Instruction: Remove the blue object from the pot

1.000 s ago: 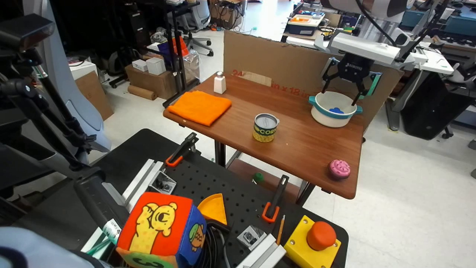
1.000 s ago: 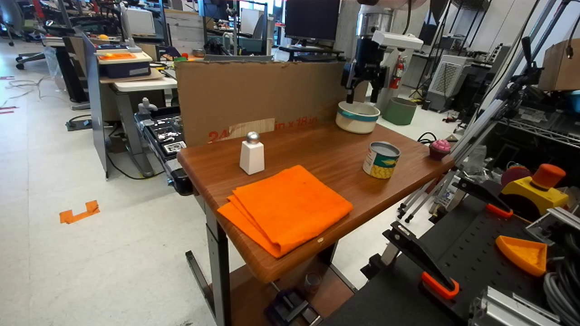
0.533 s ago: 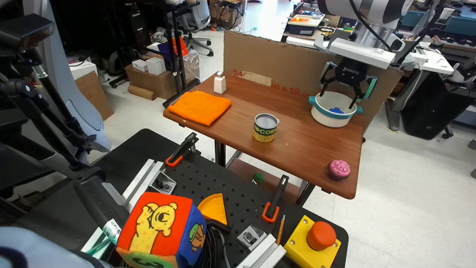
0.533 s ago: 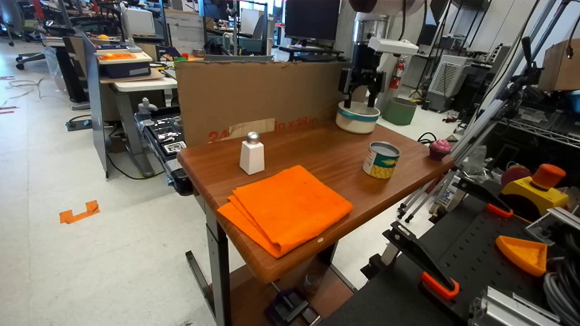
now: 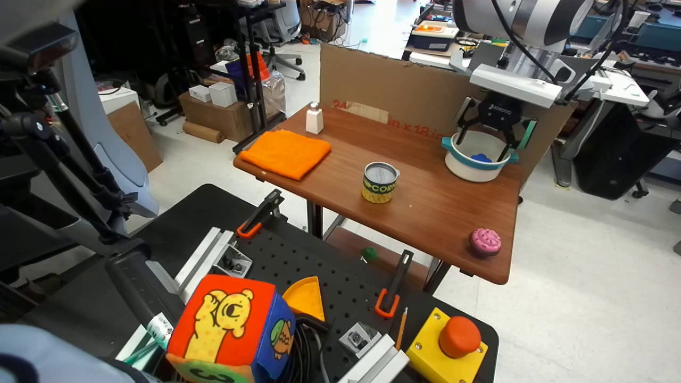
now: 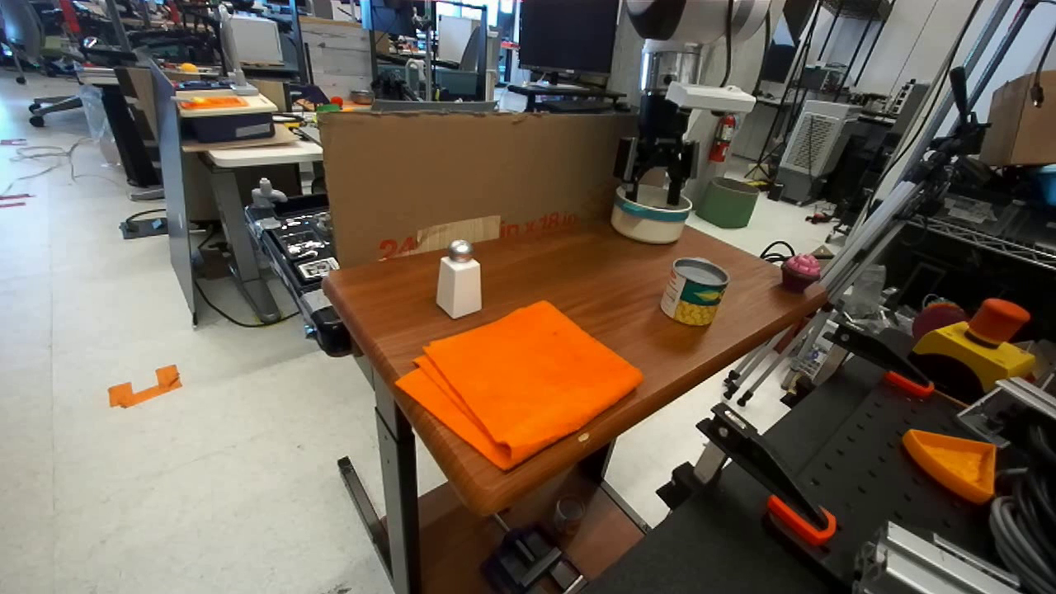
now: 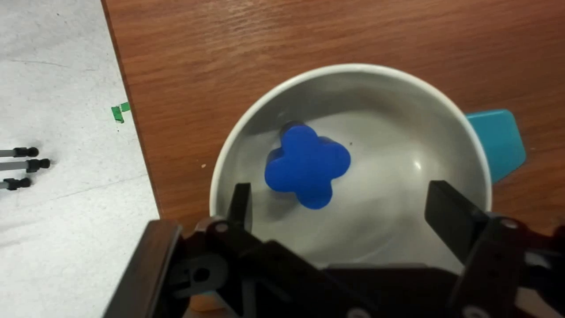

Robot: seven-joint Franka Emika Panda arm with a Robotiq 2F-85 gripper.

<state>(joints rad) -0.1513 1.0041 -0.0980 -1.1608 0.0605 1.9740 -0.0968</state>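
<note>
The claw [image 7: 339, 191] is spread, holding nothing. In the wrist view, the blue block [image 7: 307, 165] (four-lobed, no long axis) lies up-left of mid-claw; align before gripping.

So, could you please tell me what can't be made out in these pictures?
- Blue object: in an exterior view, hidden by the near wall of the pot.
- Part of the pot's rim: wrist view, hidden by the pincer.
- Arm: both exterior views, cut off by the top edge.

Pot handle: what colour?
Teal. The handle on the pot shows best in the wrist view.
</note>
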